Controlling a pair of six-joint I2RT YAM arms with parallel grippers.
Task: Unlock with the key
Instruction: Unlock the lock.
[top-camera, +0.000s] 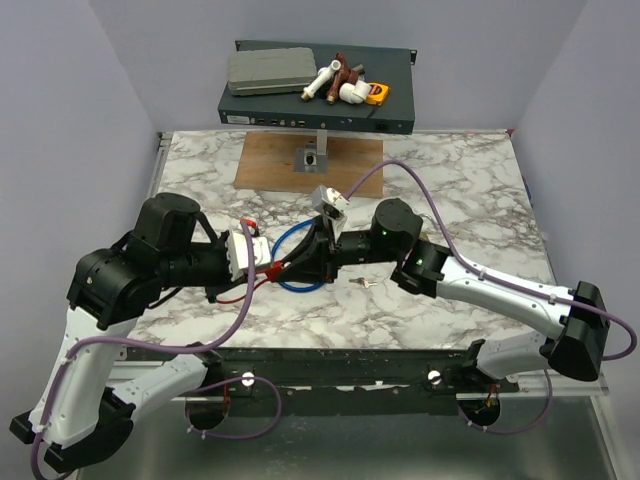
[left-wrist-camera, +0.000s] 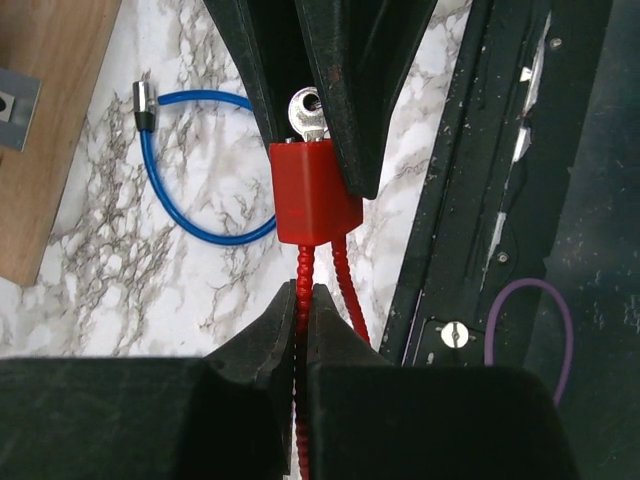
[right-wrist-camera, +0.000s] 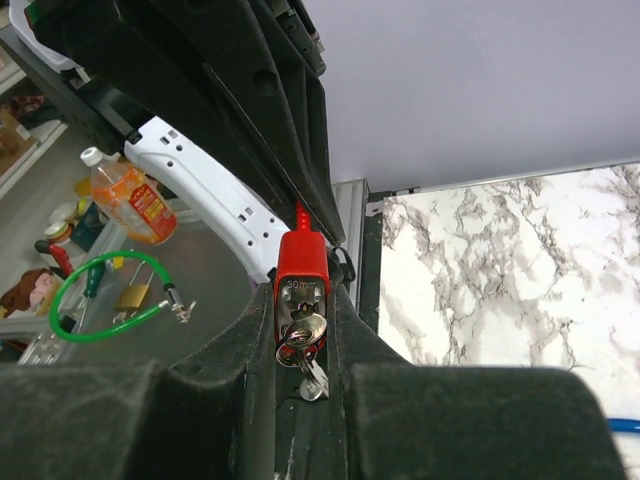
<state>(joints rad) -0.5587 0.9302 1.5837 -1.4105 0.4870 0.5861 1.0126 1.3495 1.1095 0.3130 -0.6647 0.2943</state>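
left gripper (left-wrist-camera: 302, 292): fingers pressed together on the red cable (left-wrist-camera: 303, 265) just below the lock; a second strand of that cable runs past the right-hand finger, not pinched
lock (left-wrist-camera: 315, 195): red body, held up off the table (top-camera: 450, 190) between the two grippers; cable end toward the left gripper, key end toward the right gripper
key (right-wrist-camera: 300, 333): silver; seated in the lock's end, head lying between the right fingers; spare key (right-wrist-camera: 313, 382) hangs with it
right gripper (right-wrist-camera: 303, 303): narrow gap; fingers clamp the sides of the lock at its key end; cannot tell whether they touch the key head itself
small silver piece (top-camera: 362, 283): on the marble just in front of the right arm; too small to tell more
blue cable (left-wrist-camera: 200, 97): looped on the marble below the grippers; metal plug (left-wrist-camera: 145, 103) free, near the board
board (top-camera: 270, 160): wood, flat at the far middle of the table; grey bracket (top-camera: 308, 158) on it
black box (top-camera: 395, 115): behind the table's far edge; grey case (top-camera: 265, 70) and white and brown parts (top-camera: 335, 80) on top
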